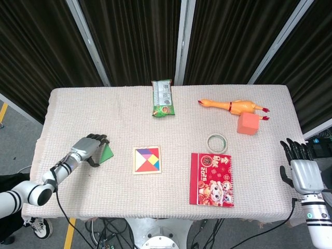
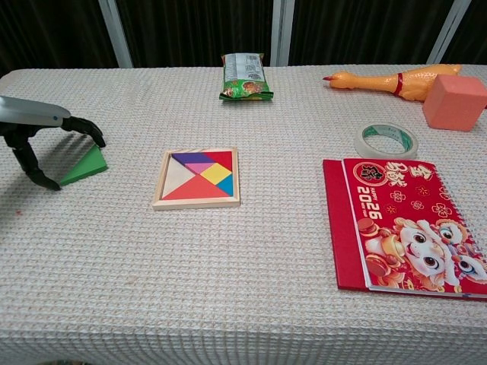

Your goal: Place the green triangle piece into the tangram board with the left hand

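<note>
Chest view: arching the left hand [image 2: 38, 141], fingers apart, over the flat green triangle piece [image 2: 85, 164], gripping nothing yet. Risking pushing it along the bench [image 2: 251, 281] instead of lifting, being so thin. Leaving the square wooden tangram board [image 2: 198, 178] well apart.

Bench [image 2: 228, 289] clutter: green snack packet [image 1: 163, 98] at back, rubber chicken [image 1: 232, 106] touching, I think, orange cube [image 1: 248, 123], tape roll [image 2: 386, 141] just behind red 2026 calendar book [image 2: 403, 223].
</note>
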Robot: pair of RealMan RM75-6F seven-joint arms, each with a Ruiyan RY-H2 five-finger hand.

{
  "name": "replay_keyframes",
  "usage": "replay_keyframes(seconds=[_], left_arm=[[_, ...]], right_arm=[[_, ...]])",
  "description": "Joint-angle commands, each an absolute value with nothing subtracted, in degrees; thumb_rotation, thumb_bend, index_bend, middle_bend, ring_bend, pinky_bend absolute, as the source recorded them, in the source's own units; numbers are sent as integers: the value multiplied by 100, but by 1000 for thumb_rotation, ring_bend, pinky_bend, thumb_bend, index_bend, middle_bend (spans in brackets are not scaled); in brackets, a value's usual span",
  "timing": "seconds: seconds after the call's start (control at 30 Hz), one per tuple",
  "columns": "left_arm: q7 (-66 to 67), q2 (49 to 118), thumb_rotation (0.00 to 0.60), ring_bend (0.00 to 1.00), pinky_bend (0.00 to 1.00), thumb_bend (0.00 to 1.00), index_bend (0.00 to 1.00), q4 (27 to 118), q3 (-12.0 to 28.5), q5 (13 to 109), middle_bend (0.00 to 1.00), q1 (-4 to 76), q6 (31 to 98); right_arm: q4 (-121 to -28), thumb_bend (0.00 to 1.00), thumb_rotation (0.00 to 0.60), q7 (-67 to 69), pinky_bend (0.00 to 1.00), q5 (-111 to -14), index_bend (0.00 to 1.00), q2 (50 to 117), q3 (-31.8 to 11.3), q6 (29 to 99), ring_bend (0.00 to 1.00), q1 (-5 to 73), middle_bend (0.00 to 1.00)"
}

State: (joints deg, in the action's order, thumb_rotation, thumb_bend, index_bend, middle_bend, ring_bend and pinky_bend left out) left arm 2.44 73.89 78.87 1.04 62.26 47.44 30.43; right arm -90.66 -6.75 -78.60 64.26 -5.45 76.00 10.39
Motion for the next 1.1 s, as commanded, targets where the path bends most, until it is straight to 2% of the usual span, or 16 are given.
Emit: replay_keyframes(seconds=[0.03,1.1], left_arm=[[231,7380,600,0,6,154,173,7904,109,6213,0,4748,3033],[76,7438,600,0,6,154,215,7831,136,6140,9,4741,2976]], right_arm=[[-9068,451,600,-677,0,-7856,0,6426,-545,7597,0,1041,0],[-9018,450,600,-643,0,-7785,0,6437,-533,7531,0,1046,0]])
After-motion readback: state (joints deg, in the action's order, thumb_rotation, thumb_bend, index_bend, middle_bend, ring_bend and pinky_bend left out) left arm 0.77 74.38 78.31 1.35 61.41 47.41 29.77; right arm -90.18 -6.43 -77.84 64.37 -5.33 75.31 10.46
